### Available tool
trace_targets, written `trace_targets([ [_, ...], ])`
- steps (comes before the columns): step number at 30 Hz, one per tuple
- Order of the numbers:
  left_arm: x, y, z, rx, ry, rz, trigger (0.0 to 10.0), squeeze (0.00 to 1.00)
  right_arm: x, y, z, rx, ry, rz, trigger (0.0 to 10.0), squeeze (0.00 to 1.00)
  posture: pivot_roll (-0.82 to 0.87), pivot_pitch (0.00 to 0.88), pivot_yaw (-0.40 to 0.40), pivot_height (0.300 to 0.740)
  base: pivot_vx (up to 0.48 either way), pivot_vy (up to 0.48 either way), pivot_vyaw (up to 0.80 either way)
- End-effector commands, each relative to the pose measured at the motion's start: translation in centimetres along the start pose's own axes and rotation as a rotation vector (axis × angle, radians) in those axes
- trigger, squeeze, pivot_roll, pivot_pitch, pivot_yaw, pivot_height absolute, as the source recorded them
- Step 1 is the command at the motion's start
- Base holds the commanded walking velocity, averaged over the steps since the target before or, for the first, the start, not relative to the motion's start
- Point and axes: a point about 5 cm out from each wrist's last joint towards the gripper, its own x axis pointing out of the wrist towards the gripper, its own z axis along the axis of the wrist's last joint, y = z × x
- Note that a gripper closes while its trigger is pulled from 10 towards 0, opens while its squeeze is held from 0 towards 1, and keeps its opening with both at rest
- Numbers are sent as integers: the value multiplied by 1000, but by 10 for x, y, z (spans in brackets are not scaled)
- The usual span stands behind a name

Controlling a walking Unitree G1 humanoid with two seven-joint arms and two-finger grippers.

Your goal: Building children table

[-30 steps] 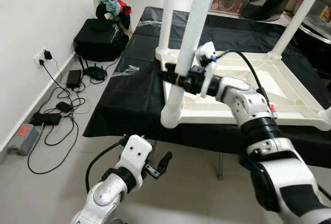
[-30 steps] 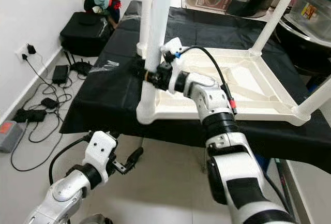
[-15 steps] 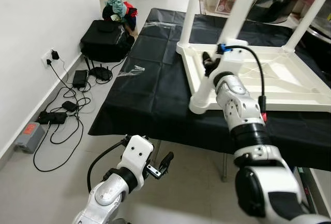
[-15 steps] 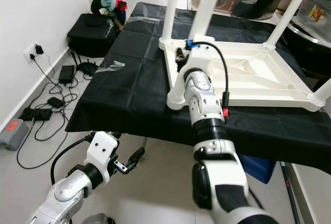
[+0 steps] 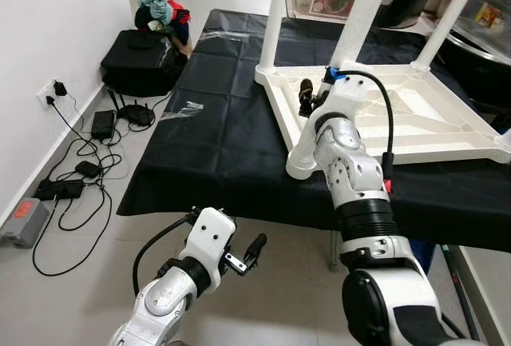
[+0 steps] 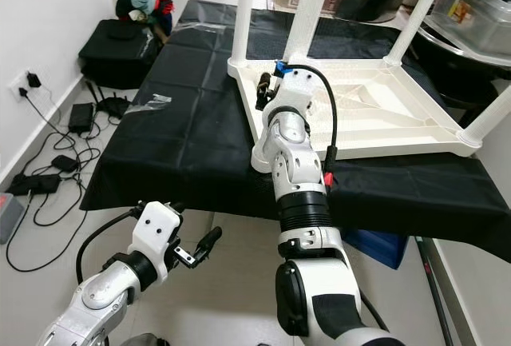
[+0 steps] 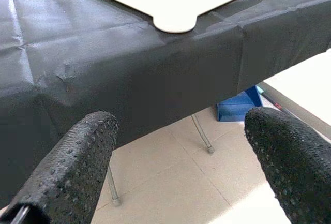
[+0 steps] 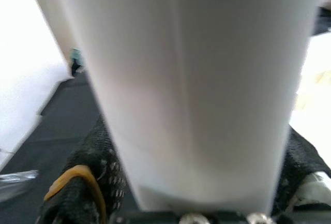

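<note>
right claw: clamped on the near white leg, same grip as a second ago
children's table: upside down on black-draped bench, leg now seated upright at near corner
left claw: wide, idle below bench edge

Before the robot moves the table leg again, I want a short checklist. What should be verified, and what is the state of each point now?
1. Right hand holds the near table leg: ok, fingers sit on both sides of it.
2. Leg seated fully in its corner socket: cannot tell, the arm covers the joint.
3. Upturned white tabletop lies flat on the black cloth: ok.
4. Near corner has room from the cloth edge: not ok, it sits close to the edge.
5. Left hand is free to help: ok, open, low in front of the cloth, holding nothing.
</note>
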Motion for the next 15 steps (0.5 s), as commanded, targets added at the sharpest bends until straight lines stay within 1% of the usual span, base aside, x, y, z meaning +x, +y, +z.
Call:
trace_targets([
  [1, 1, -1, -3, 3, 16, -4, 10000, 0, 3, 10, 10, 31, -15, 167, 10000, 0, 162, 57, -114, 740, 0, 0, 0],
  [2, 1, -2, -3, 3, 15, -5, 10000, 0, 3, 16, 14, 44, 3, 365, 10000, 0, 162, 57, -114, 740, 0, 0, 0],
  [3, 1, -1, -3, 3, 15, -5, 10000, 0, -1, 18, 16, 34, 33, 571, 10000, 0, 160, 57, -116, 740, 0, 0, 0],
  [4, 1, -1, -3, 3, 15, -5, 10000, 0, -1, 18, 16, 34, 33, 571, 10000, 0, 160, 57, -116, 740, 0, 0, 0],
  [5, 1, -2, -3, 3, 15, -6, 10000, 0, -7, 15, 16, 8, 65, 727, 10000, 0, 164, 58, -118, 740, 0, 0, 0],
  [6, 1, -2, -3, 3, 15, -6, 10000, 0, -7, 15, 16, 8, 65, 727, 10000, 0, 164, 58, -118, 740, 0, 0, 0],
  [7, 1, -1, -3, 5, 15, -5, 10000, 0, -15, 9, 14, -31, 104, 863, 10000, 0, 166, 58, -119, 740, 0, 0, 0],
  [8, 1, -1, -3, 6, 15, -4, 10000, 0, -22, 5, 12, -60, 135, 968, 10000, 0, 166, 58, -119, 740, 0, 0, 0],
  [10, 1, -1, -3, 6, 15, -4, 10000, 0, -22, 5, 12, -60, 135, 968, 10000, 0, 166, 58, -119, 740, 0, 0, 0],
  [11, 1, -1, -3, 7, 14, -3, 10000, 0, -30, 1, 8, -94, 166, 1064, 10000, 0, 172, 59, -121, 740, 0, 0, 0],
  [12, 1, -1, -3, 7, 14, -3, 10000, 0, -30, 1, 8, -94, 166, 1064, 10000, 0, 172, 59, -121, 740, 0, 0, 0],
  [13, 1, -1, -3, 7, 14, -1, 10000, 0, -37, -1, 6, -92, 200, 1147, 10000, 0, 175, 62, -118, 740, 0, 0, 0],
  [15, 1, -1, -3, 7, 14, -1, 10000, 0, -37, -1, 6, -92, 200, 1147, 10000, 0, 175, 62, -118, 740, 0, 0, 0],
])
